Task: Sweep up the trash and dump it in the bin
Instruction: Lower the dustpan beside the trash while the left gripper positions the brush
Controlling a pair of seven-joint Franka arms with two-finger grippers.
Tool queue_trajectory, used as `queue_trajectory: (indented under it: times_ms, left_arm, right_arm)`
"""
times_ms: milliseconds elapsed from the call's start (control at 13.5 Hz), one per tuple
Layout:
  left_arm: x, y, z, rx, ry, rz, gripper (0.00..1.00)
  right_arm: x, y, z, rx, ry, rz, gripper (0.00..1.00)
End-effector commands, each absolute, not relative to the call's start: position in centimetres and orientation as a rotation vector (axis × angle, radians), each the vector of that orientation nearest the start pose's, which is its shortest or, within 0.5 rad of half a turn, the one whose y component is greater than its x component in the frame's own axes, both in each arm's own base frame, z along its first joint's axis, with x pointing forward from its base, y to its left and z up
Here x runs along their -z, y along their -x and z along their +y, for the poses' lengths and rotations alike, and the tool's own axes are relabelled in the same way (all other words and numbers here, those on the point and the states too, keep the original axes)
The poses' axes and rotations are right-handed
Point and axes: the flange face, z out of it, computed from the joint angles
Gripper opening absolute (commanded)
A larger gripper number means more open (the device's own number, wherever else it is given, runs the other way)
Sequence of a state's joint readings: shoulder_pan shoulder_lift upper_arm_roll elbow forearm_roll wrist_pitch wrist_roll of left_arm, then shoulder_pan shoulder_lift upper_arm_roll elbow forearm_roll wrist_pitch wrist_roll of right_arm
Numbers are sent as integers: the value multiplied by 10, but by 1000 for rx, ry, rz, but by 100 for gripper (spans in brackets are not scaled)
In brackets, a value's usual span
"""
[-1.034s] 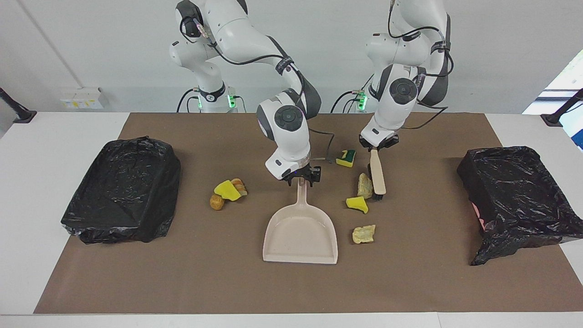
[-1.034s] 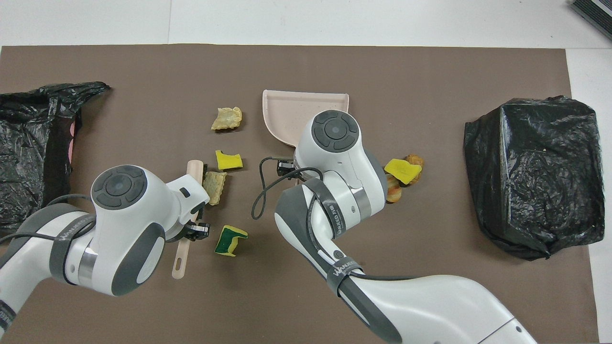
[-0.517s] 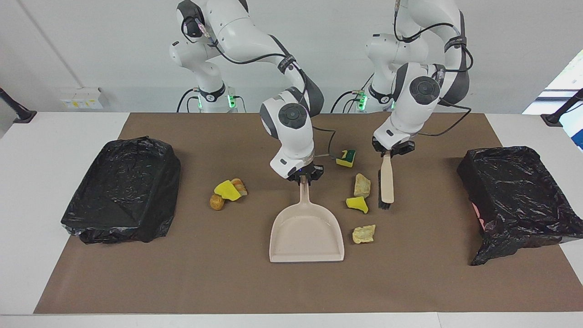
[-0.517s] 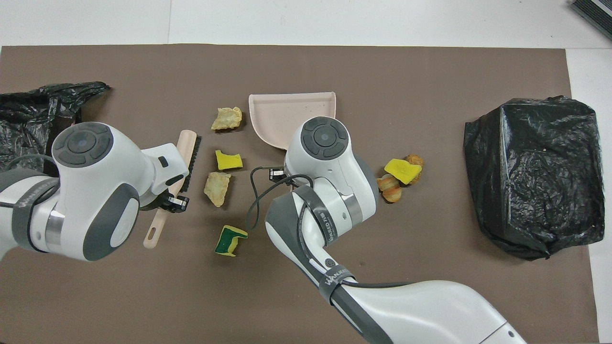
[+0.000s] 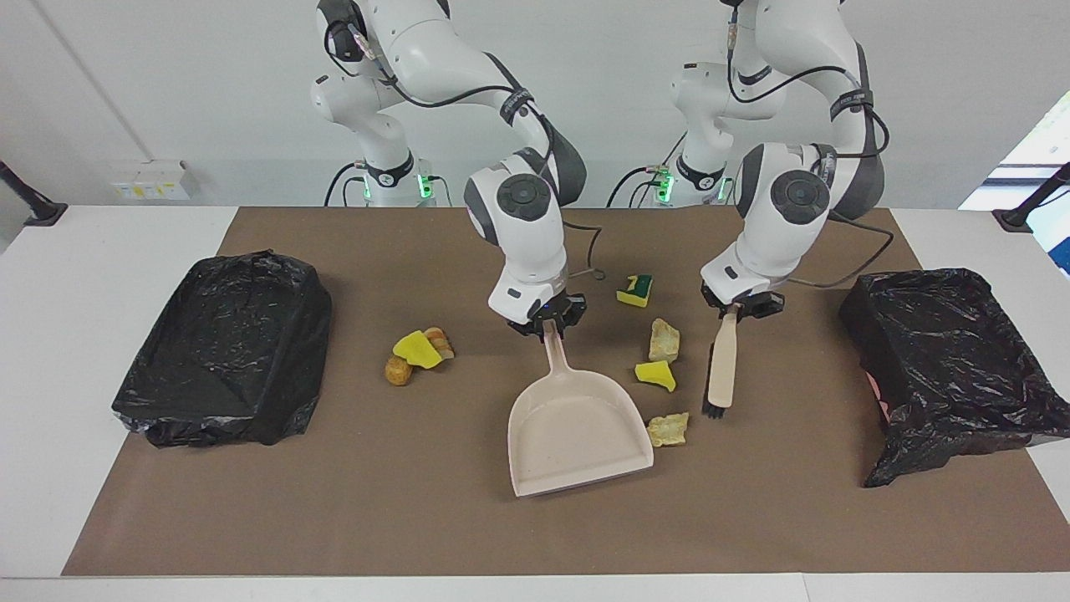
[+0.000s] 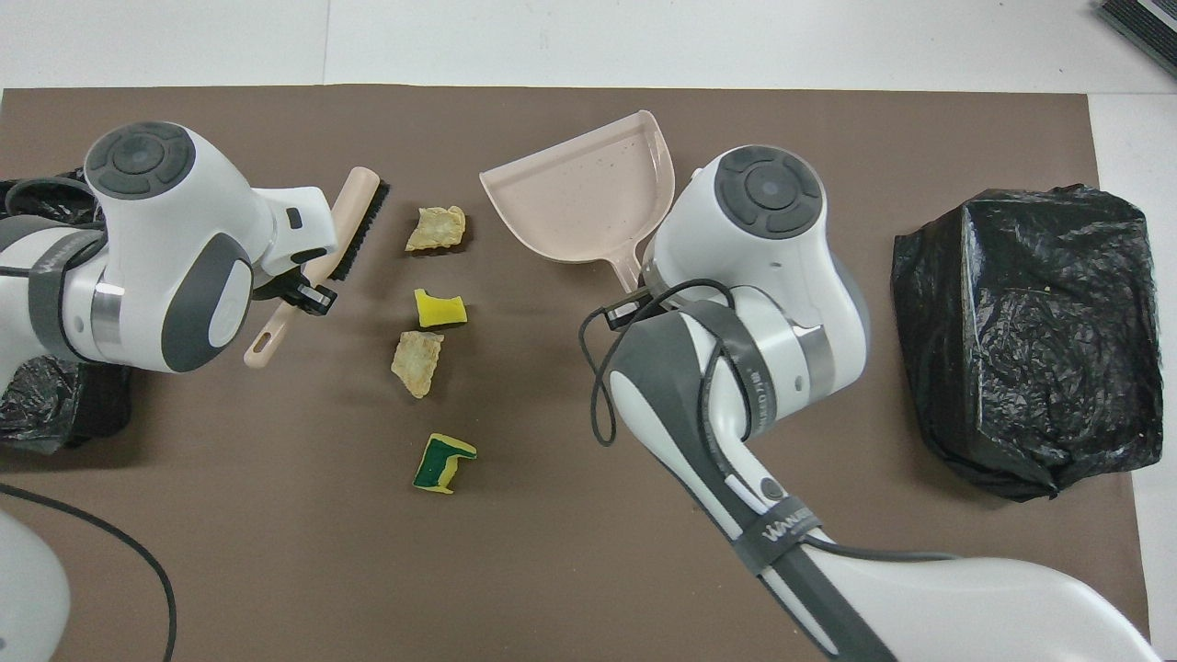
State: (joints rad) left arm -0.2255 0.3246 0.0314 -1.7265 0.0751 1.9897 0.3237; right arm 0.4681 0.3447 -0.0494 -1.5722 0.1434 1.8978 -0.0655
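Observation:
My right gripper [image 5: 549, 323] is shut on the handle of the beige dustpan [image 5: 577, 431], whose mouth is angled toward a pale chunk [image 5: 669, 429] beside its rim. My left gripper [image 5: 737, 304] is shut on the handle of the beige brush [image 5: 720, 372], with the black bristles pointing toward the right arm's side, beside the trash. In a row nearer the robots lie a yellow piece [image 5: 654, 374], another pale chunk [image 5: 664, 340] and a green-backed sponge [image 5: 635, 289]. A yellow sponge with brown lumps [image 5: 418, 351] sits toward the right arm's end. The overhead view shows the dustpan [image 6: 584, 188] and brush [image 6: 354, 216].
A black-lined bin [image 5: 221, 347] stands at the right arm's end of the brown mat and another bin [image 5: 953, 359] at the left arm's end. In the overhead view my right arm covers the yellow-and-brown cluster.
My right gripper closed on the dustpan handle and swung the pan's mouth toward the farthest pale chunk. My left arm carried the brush away from the robots, alongside the scraps.

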Motion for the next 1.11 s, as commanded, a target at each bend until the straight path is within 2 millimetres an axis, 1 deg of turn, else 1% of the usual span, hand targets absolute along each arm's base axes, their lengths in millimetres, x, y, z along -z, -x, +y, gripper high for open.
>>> queue_trajectory:
  times_ms: [0,74,148,296,369,443,517,665,739,813,887,1034]
  left_arm:
    - [-385,-657,-108,-46,2912,902,0]
    - [-376,-664,-111,-47,2902,921,0]
    - [-373,-668,-114,-40,2898,932,0]
    - [-370,-665,-124,-38,2865,1023,0]
    - [-368,-662,-124,-41,2846,1088,0]
    - [-364,-657,-131,-55,2829,1151,0]
    - [-363,-649,-137,-68,2802,1226,0]
    - [-355,-633,-140,-116,2763,1334,0]
    - [-352,-624,-139,-149,2755,1362,0]
    - [-348,-616,-142,-176,2752,1374,0]
    - [-346,-603,-155,-207,2735,1408,0]
    - [-344,-578,-167,-261,2727,1426,0]
  right_arm:
    - [-444,-584,260,-84,2949,-956,0]
    - [-443,-582,256,-86,2961,-1060,0]
    - [-443,-580,253,-93,2938,-1182,0]
    - [-435,-576,243,-126,2824,-1423,0]
    - [-433,-577,235,-136,2752,-1554,0]
    - [-429,-577,225,-151,2693,-1642,0]
    - [-426,-576,219,-159,2679,-1673,0]
    - [-423,-571,218,-156,2678,-1734,0]
    - [-421,-566,217,-166,2645,-1787,0]
    - [-418,-562,215,-182,2602,-1842,0]
    - [-416,-559,214,-183,2571,-1881,0]
    - [-410,-546,215,-168,2555,-1905,0]
